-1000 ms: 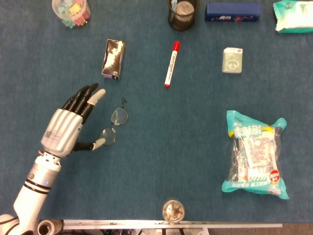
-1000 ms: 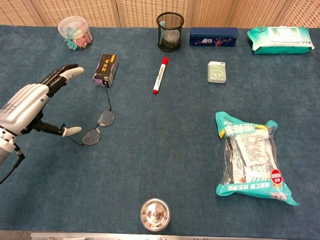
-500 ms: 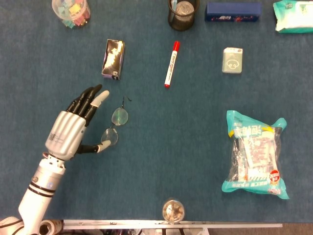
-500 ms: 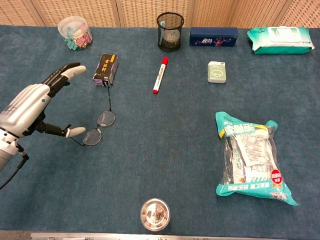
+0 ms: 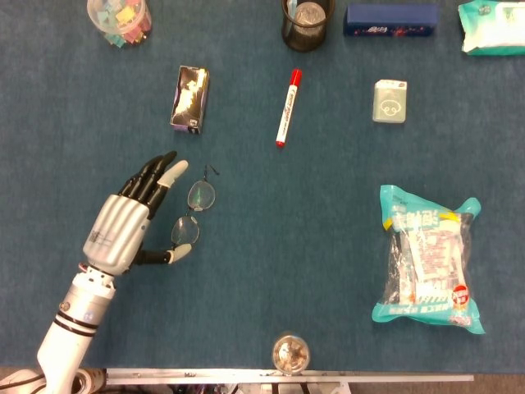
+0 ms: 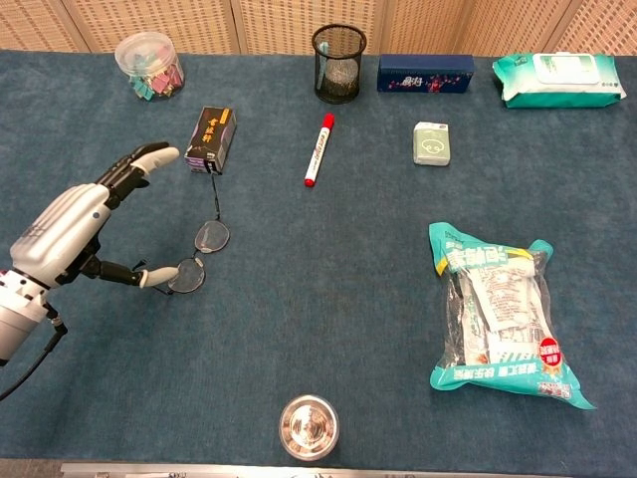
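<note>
- Fingers (image 5: 156, 174) of my left hand (image 5: 123, 230) are spread and straight, holding nothing, with the thumb tip at the near lens of the eyeglasses (image 5: 194, 209).
- From the chest view, my left hand (image 6: 70, 231) hangs just left of the eyeglasses (image 6: 199, 254), which lie flat on the blue table (image 6: 328, 289), lenses open, one temple arm reaching toward the small dark box (image 6: 210, 139).
- Beyond the box stands a clear tub of clips (image 6: 149, 66).
- A red marker (image 5: 287, 107) lies well to the right of the box.
- My right hand shows in neither view.
</note>
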You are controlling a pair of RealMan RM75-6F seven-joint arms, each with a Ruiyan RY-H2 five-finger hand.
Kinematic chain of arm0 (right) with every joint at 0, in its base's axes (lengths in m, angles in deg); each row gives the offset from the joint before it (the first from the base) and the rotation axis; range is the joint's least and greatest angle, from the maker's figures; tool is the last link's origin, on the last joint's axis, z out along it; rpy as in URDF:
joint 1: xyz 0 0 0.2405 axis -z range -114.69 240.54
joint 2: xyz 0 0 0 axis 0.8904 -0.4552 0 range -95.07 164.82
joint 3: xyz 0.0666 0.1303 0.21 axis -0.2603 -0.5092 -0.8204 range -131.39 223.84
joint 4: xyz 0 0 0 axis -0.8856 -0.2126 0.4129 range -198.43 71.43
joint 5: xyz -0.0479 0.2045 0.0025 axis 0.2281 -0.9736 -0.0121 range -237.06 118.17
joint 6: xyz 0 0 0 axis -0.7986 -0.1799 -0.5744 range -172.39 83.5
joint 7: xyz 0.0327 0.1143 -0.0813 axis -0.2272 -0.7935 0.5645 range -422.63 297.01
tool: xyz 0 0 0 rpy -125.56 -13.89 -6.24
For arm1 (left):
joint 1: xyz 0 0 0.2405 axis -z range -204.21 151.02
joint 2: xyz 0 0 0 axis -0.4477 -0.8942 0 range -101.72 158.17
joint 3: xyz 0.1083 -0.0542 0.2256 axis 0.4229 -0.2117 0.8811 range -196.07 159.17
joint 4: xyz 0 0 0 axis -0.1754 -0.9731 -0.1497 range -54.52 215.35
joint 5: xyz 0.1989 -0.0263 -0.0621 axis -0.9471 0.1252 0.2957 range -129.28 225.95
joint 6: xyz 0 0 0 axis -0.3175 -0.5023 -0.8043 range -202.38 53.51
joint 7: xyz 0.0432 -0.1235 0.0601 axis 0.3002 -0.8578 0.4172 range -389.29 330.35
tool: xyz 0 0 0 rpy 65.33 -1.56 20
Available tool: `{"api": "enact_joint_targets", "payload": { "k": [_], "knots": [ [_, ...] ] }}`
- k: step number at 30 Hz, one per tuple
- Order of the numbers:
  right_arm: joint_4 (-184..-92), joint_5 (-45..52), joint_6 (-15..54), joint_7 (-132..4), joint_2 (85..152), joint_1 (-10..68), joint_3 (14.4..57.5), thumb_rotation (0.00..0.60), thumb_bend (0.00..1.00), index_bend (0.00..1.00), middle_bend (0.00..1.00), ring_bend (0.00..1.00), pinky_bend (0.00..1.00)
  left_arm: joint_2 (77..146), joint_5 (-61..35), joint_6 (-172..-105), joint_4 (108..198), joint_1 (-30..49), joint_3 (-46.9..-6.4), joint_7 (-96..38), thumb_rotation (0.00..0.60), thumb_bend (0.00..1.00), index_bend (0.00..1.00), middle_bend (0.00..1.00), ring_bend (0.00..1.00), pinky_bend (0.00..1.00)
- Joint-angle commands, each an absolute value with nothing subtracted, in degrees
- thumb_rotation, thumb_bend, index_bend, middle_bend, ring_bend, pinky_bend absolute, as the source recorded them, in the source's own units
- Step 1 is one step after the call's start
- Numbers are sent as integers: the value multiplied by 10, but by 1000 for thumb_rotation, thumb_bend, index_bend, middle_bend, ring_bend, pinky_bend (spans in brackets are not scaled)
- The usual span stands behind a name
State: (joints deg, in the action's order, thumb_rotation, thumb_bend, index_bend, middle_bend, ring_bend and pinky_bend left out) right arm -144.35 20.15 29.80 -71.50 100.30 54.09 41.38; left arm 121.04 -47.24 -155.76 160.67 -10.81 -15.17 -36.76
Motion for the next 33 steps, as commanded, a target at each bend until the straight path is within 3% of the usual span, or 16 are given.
{"api": "enact_joint_targets", "payload": {
  "k": [1, 33],
  "knots": [
    [-1443, 202, 298, -715, 1003, 541, 414, 600, 369, 309, 325, 259, 356, 1213, -474, -1558, 1607, -109, -150, -369, 600, 23, 38, 0, 0, 169],
    [-1443, 203, 298, -720, 1002, 543, 414, 600, 369, 309, 325, 259, 356, 1252, -473, -1569, 1519, -116, -154, -376, 600, 23, 0, 0, 0, 169]
  ]
}}
